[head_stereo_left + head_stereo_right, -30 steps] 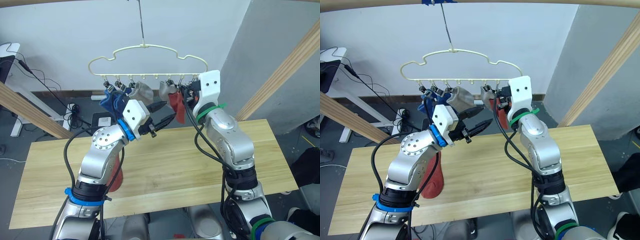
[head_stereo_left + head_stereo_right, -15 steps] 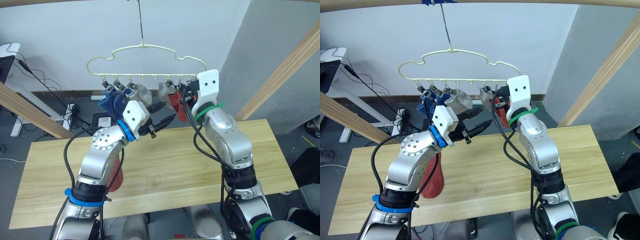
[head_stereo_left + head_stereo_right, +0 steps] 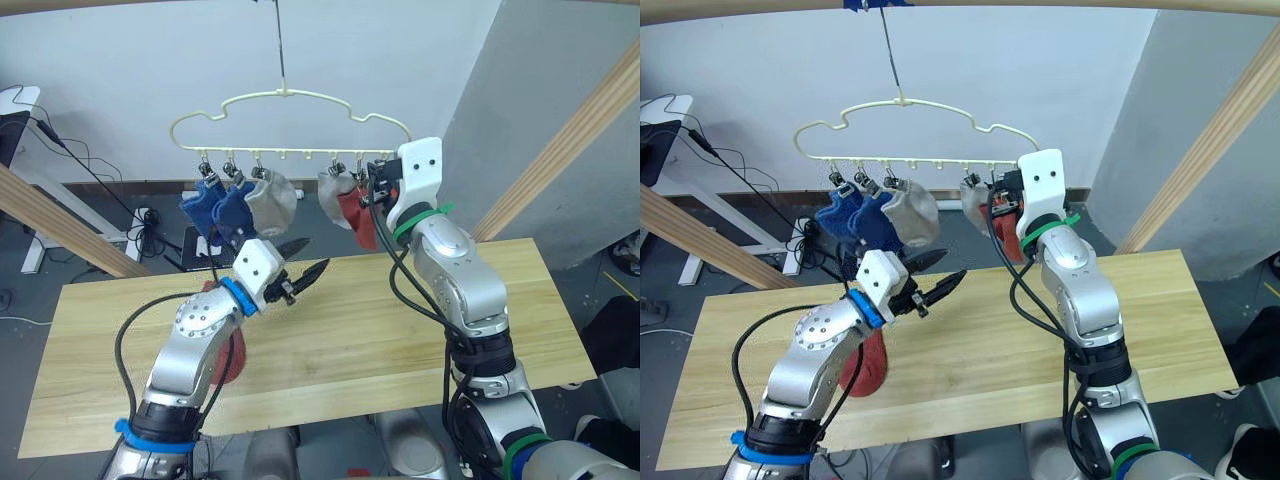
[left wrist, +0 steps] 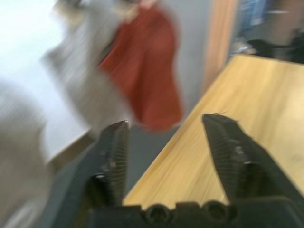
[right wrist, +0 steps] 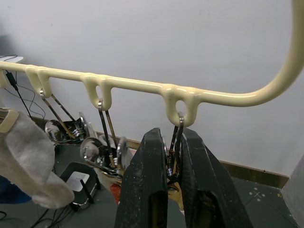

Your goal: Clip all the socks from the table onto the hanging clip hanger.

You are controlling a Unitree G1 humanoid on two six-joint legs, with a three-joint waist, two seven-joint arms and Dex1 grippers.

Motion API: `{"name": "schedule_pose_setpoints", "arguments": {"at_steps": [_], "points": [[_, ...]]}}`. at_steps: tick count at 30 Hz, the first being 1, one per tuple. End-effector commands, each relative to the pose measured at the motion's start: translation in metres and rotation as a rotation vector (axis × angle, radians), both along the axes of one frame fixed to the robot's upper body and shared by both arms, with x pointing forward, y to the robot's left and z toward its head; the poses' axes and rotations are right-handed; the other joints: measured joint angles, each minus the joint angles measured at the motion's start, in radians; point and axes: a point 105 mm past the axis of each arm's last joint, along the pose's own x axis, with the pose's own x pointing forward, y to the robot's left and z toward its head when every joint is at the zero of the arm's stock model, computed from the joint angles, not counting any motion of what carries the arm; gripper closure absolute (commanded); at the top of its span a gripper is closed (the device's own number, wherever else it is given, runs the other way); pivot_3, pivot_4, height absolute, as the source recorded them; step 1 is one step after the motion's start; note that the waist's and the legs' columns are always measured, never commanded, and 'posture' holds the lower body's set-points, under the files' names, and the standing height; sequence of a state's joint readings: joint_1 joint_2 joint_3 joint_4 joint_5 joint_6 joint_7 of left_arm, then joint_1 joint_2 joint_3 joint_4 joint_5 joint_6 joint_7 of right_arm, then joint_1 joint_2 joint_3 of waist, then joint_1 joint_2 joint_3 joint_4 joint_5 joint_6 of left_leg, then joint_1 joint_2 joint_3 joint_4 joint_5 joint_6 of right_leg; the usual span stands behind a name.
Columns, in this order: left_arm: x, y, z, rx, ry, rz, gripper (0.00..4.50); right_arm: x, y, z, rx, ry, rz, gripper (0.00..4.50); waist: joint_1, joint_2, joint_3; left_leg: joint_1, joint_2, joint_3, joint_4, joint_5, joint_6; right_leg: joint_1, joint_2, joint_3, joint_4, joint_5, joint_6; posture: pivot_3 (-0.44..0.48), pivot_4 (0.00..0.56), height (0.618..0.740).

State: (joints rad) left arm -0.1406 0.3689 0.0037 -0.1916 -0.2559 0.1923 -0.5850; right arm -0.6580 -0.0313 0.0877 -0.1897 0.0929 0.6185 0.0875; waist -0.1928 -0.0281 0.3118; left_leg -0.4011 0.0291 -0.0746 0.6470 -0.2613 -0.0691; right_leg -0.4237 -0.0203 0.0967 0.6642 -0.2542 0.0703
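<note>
Retreat of the left gripper (image 3: pixel 300 272) is the fresh change — half a second ago it was raised close under the hung socks, and it has now dropped lower and toward the robot's left, fingers spread wide with nothing between them, poised above the table (image 3: pixel 380 330). Just behind that forearm, on the planks, lies one rust-red sock (image 3: pixel 868 362), partly hidden by the arm; it looks to be the last one waiting, so my reading is that the left arm is free to go down for it. Beyond, the right gripper (image 5: pixel 172 156) is up at the clip hanger (image 3: pixel 290 98), its fingers pinched nearly together on a metal clip (image 5: pixel 175 142) at the end of the row nearest the robot's right, perhaps squeezing it open for the next sock. Five socks hang there already: two blue (image 3: pixel 212 205) and a light grey (image 3: pixel 272 198) toward the left end, another grey (image 3: pixel 334 187) and a rust-red (image 3: pixel 362 215) toward the right, with bare loops between. Planks of the tabletop are pale and yellowish, otherwise bare. Farther off, slanted wooden poles (image 3: pixel 570 150) frame the scene, the hanger's hook runs up to a crossbar, and behind stand a pale wall and a grey floor strewn with cables (image 3: pixel 140 225).
</note>
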Motion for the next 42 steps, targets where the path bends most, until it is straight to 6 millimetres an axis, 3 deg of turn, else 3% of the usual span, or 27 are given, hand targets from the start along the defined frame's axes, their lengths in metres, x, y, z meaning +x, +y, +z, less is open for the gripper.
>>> {"name": "schedule_pose_setpoints", "arguments": {"at_steps": [1, 3, 8, 13, 21, 25, 37, 42], "points": [[0.0, 0.051, -0.02, -0.101, 0.064, 0.35, 0.49, -0.003, -0.003, 0.014, 0.008, -0.053, 0.003, 4.47, 0.001, 0.0, 0.0, 0.0, 0.0, 0.0, 0.0, 0.0, 0.0, 0.0, 0.0, 0.0, 0.0, 0.0, 0.0, -0.197, 0.294, 0.74], [-0.005, 0.082, -0.037, -0.152, 0.124, 0.55, 0.0, -0.004, -0.003, 0.013, 0.004, -0.048, 0.006, 4.47, 0.001, 0.0, 0.0, 0.0, 0.0, 0.0, 0.0, 0.0, 0.0, 0.0, 0.0, 0.0, 0.0, 0.0, 0.0, -0.2, 0.297, 0.74], [-0.019, 0.116, -0.066, -0.204, 0.228, 0.765, 0.0, -0.005, -0.003, 0.011, -0.004, -0.04, 0.016, 4.47, 0.003, 0.0, 0.0, 0.0, 0.0, -0.001, 0.001, 0.0, 0.0, 0.0, 0.0, 0.0, 0.001, 0.0, 0.0, -0.195, 0.297, 0.74], [-0.019, 0.123, -0.094, -0.205, 0.363, 0.834, 0.0, -0.006, 0.0, 0.011, -0.011, -0.033, 0.032, 4.47, 0.006, 0.0, 0.0, 0.0, -0.001, -0.001, 0.001, 0.0, 0.0, 0.001, 0.0, -0.001, 0.001, 0.0, 0.0, -0.192, 0.298, 0.74], [-0.013, 0.126, -0.116, -0.204, 0.458, 0.879, 0.0, -0.006, 0.002, 0.008, -0.022, -0.015, 0.051, 4.47, 0.006, 0.0, 0.0, 0.001, 0.0, -0.001, 0.001, 0.0, 0.0, 0.001, 0.0, -0.001, 0.001, 0.0, 0.0, -0.193, 0.312, 0.74], [-0.014, 0.126, -0.12, -0.177, 0.475, 0.881, 0.88, -0.007, 0.004, 0.006, -0.024, -0.006, 0.058, 4.47, 0.006, 0.0, 0.0, 0.001, 0.0, -0.001, 0.001, 0.0, 0.0, 0.001, 0.0, -0.001, 0.001, 0.0, 0.0, -0.192, 0.311, 0.74], [-0.018, 0.132, -0.123, -0.124, 0.467, 0.889, 4.34, -0.007, 0.009, 0.004, -0.027, 0.007, 0.077, 4.47, 0.008, 0.0, 0.0, 0.001, 0.0, -0.001, 0.001, 0.0, 0.0, 0.001, 0.0, -0.001, 0.001, 0.0, 0.0, -0.184, 0.316, 0.74], [-0.014, 0.126, -0.117, -0.051, 0.415, 0.805, 4.5, -0.007, 0.01, 0.004, -0.031, 0.007, 0.08, 4.47, 0.008, 0.0, 0.0, 0.001, 0.0, -0.001, 0.001, 0.0, 0.0, 0.001, 0.0, -0.001, 0.001, 0.0, 0.0, -0.192, 0.314, 0.74]]}}
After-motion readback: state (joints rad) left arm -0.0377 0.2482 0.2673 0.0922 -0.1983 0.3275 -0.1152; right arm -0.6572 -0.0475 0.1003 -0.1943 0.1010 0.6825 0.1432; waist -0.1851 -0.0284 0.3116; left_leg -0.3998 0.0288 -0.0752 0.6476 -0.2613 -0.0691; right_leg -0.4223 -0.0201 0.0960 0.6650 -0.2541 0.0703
